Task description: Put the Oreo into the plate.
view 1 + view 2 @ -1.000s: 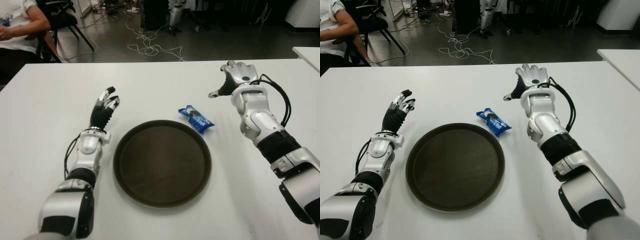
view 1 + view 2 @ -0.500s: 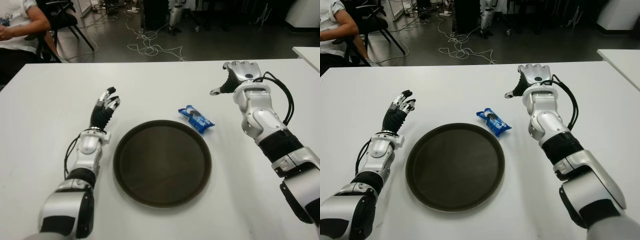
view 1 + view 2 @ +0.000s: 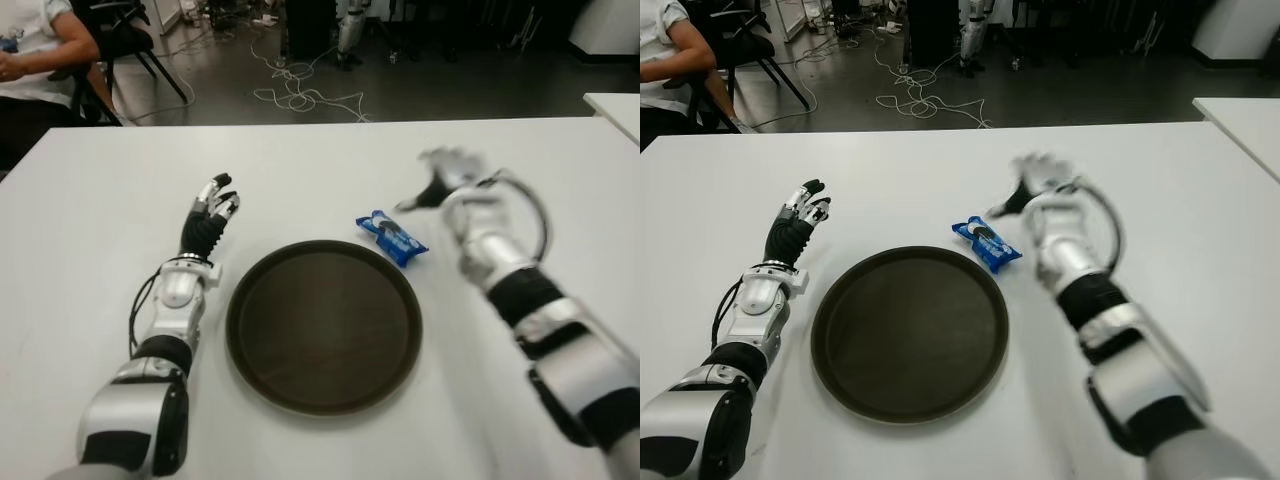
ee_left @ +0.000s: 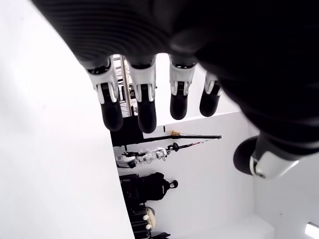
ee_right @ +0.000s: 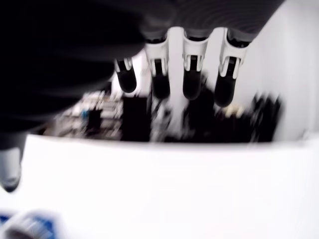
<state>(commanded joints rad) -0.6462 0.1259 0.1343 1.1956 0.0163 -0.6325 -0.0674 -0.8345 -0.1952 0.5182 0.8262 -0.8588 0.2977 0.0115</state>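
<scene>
1. The landmark here is the plate, a dark round tray on the white table, and it holds nothing.
2. The Oreo, a blue wrapped packet, lies on the table just beside the plate's far right rim, where it lay a second ago; neither hand has it.
3. What changed: the right hand has swung in from farther right of the plate toward the packet. It now shows beyond and to the right of the packet, near it but apart from it.
4. That hand is smeared by motion in both eye views, so its exact height over the table is hard to judge. Its own wrist view shows the fingers extended and spread, thumb apart, gripping nothing, with a blue corner of the packet at the frame's edge.
5. The left hand shows to the left of the plate, unmoved, fingers loosely open and empty.
6. My reading: the reach has begun and the grasp has not. What remains is closing on the packet, lifting it, and the short carry onto the plate.
</scene>
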